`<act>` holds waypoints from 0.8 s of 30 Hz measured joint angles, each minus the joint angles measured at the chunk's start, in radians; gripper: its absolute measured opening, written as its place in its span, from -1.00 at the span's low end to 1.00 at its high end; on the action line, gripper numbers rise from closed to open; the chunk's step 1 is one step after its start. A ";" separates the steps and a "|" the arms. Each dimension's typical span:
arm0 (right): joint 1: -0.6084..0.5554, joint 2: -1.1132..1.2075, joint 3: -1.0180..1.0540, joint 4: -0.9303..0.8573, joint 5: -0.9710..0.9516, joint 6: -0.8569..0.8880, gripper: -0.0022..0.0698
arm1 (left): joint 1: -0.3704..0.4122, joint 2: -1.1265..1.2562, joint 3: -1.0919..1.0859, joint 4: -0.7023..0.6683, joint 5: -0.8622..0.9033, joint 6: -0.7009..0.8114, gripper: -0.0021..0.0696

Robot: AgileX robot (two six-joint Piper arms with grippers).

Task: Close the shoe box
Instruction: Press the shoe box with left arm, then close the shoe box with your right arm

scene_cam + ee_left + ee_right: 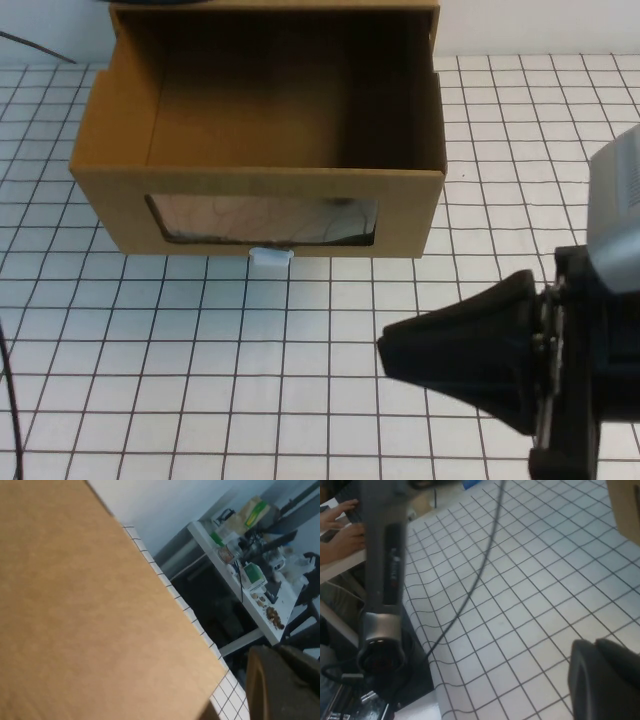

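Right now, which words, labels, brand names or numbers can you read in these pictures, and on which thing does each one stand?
No text can be read.
The shoe box: plain cardboard, no print; its white pull tab is blank.
The left arm: a dark marking, too blurred to read.
The right gripper, low on the right: no label.
The left gripper, beside the box: none.

A white gridded tabletop [330,400] meets a pale wall [165,505]; a cluttered side table [250,587] stands beyond.

Brown shoe box [260,190], white tab [270,257]
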 joint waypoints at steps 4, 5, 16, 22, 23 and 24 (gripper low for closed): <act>0.107 0.041 0.000 -0.006 -0.075 -0.020 -0.98 | 0.004 0.180 -0.196 -0.004 0.002 -0.118 -0.95; 0.131 0.061 0.000 -0.006 -0.094 -0.022 -0.98 | 0.006 0.218 -0.238 -0.004 0.002 -0.147 -0.95; 0.277 0.381 -0.023 0.132 -0.301 -0.235 -0.98 | 0.028 0.295 -0.357 -0.032 -0.003 -0.234 -0.95; 0.277 0.559 -0.145 0.220 -0.309 -0.444 -0.98 | 0.031 0.297 -0.360 -0.035 -0.003 -0.238 -0.95; 0.277 0.585 -0.167 0.221 -0.311 -0.478 -0.98 | 0.031 0.297 -0.360 -0.035 -0.003 -0.238 -0.95; 0.277 0.605 -0.183 0.221 -0.319 -0.505 -0.98 | 0.031 0.297 -0.360 -0.035 -0.003 -0.238 -0.95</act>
